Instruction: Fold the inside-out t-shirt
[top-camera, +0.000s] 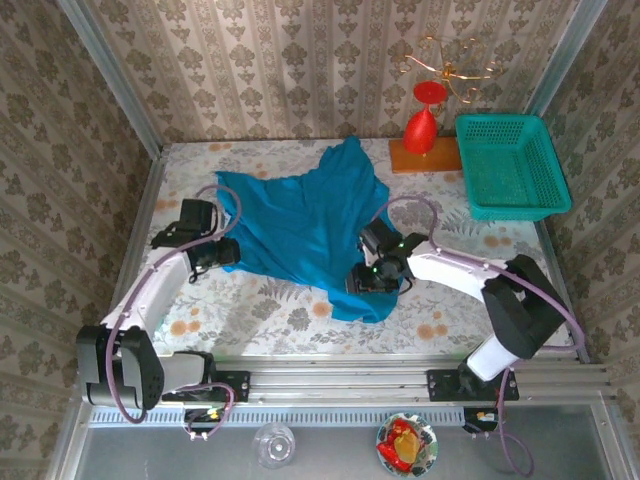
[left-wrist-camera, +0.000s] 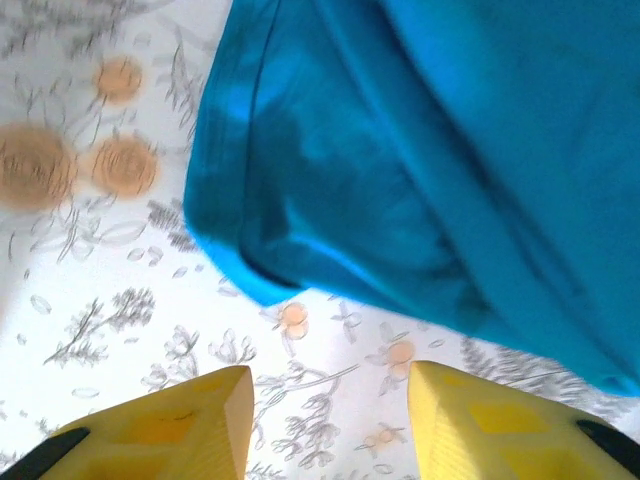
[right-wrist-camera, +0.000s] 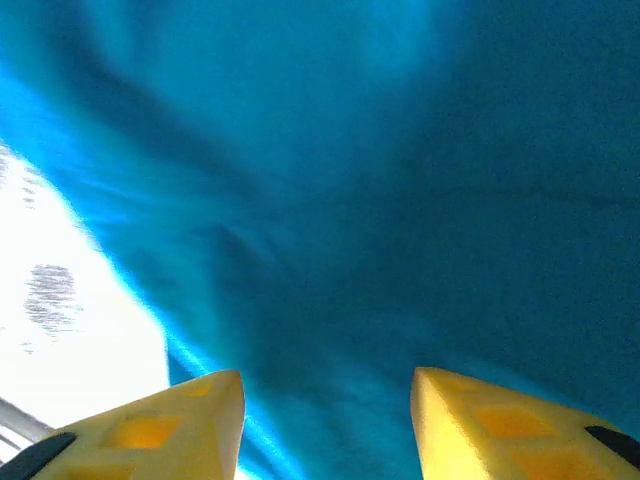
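The blue t-shirt (top-camera: 300, 225) lies crumpled across the middle of the floral table, one point reaching back toward the wall. My left gripper (top-camera: 228, 252) sits at the shirt's left edge, open. In the left wrist view a folded hem corner of the t-shirt (left-wrist-camera: 330, 200) lies just beyond the yellow fingertips (left-wrist-camera: 205, 415), with bare tablecloth between them. My right gripper (top-camera: 358, 278) hovers over the shirt's near right part, open. In the right wrist view the t-shirt (right-wrist-camera: 350, 200) spreads under and between the fingertips (right-wrist-camera: 470, 415), which grip nothing.
A teal mesh basket (top-camera: 512, 165) stands at the back right. A red vase-like object on a wooden base (top-camera: 423, 135) with a gold wire ornament stands next to it. Walls close in the table on three sides.
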